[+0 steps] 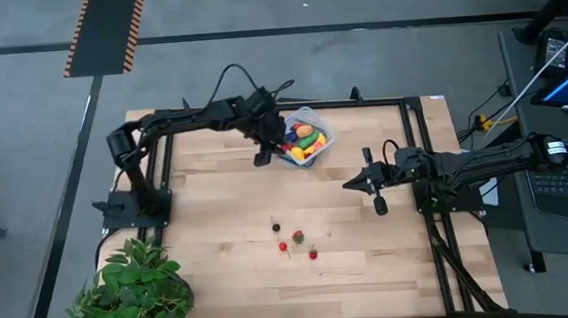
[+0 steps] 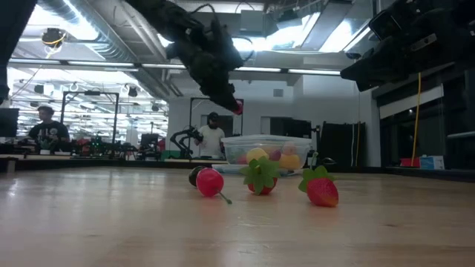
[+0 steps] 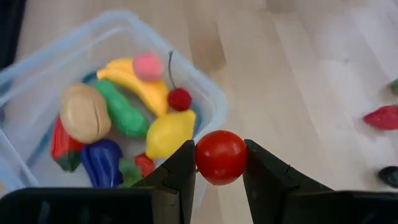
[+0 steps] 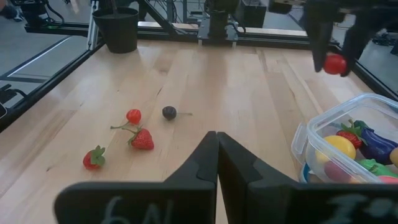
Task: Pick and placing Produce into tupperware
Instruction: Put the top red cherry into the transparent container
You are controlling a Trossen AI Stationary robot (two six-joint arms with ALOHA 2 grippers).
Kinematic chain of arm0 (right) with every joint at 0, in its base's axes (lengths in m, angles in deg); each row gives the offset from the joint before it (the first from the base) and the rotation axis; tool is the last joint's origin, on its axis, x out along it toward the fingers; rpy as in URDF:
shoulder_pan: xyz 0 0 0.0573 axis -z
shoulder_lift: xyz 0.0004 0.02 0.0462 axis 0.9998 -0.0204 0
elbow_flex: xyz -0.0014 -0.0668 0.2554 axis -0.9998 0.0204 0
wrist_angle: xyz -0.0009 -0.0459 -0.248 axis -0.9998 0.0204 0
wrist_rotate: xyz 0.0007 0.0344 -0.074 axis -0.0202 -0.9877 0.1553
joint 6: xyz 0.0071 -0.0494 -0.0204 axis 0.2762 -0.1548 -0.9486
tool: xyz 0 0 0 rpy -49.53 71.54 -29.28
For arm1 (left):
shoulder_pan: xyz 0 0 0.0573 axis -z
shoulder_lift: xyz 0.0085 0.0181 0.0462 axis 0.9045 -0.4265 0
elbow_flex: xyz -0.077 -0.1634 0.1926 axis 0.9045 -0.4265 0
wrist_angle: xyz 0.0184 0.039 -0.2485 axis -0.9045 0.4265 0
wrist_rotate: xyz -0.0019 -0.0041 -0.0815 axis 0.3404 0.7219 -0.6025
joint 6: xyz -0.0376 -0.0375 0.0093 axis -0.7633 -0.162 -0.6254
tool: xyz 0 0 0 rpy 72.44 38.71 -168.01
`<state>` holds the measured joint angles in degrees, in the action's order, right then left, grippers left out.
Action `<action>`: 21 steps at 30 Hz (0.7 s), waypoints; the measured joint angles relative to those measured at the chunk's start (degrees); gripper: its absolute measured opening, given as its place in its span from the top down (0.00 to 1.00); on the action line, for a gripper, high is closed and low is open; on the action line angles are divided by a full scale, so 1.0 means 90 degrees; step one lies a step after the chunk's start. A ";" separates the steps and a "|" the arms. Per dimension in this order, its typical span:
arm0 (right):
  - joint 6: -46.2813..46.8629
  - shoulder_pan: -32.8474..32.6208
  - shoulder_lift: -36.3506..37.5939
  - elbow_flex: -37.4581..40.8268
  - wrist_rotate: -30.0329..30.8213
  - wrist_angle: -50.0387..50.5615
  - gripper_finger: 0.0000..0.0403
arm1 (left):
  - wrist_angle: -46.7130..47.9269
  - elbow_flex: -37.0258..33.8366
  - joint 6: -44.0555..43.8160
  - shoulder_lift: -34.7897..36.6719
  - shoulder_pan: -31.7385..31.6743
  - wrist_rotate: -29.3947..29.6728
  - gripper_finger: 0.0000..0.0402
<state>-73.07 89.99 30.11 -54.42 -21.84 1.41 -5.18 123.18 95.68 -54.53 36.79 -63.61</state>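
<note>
A small red tomato (image 3: 221, 157) was held in the left gripper (image 3: 219, 168) just beside the tupperware (image 3: 211, 102); right gripper (image 4: 216, 155) was closed, empty, marked "6N".

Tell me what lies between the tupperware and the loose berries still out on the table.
Only bare wood. In the high view, nothing lies between the tupperware and the loose berries; the left gripper with its red tomato hangs beside the tub.

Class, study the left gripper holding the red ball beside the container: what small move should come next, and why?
Probably shift the left gripper a little farther over the tupperware, then open. It is shut on the small red tomato, which hangs just outside the container's rim rather than above the produce inside; releasing here might drop it onto the table.
</note>
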 joint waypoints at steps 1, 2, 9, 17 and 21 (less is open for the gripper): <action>0.0000 0.0000 0.0000 0.0000 0.0000 0.0000 0.98 | 0.0176 0.0141 0.0004 -0.0098 -0.0033 0.0003 0.75; 0.0000 0.0000 0.0000 0.0000 0.0000 0.0000 0.98 | 0.0326 0.0301 0.0015 -0.0219 -0.0064 0.0007 0.75; -0.0007 0.0001 0.0000 0.0000 0.0000 0.0002 0.98 | 0.1074 0.1305 0.0314 -0.1030 -0.0246 0.0172 0.75; -0.0027 0.0003 0.0000 0.0000 0.0000 0.0005 0.98 | 0.1774 0.2530 0.0456 -0.1802 -0.0529 0.0198 0.75; -0.0027 0.0003 0.0000 0.0000 0.0000 0.0005 0.98 | 0.2173 0.3030 0.0457 -0.2206 -0.0634 0.0207 0.75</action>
<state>-73.31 90.02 30.11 -54.42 -21.84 1.45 14.38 150.44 99.79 -74.39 31.09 -61.75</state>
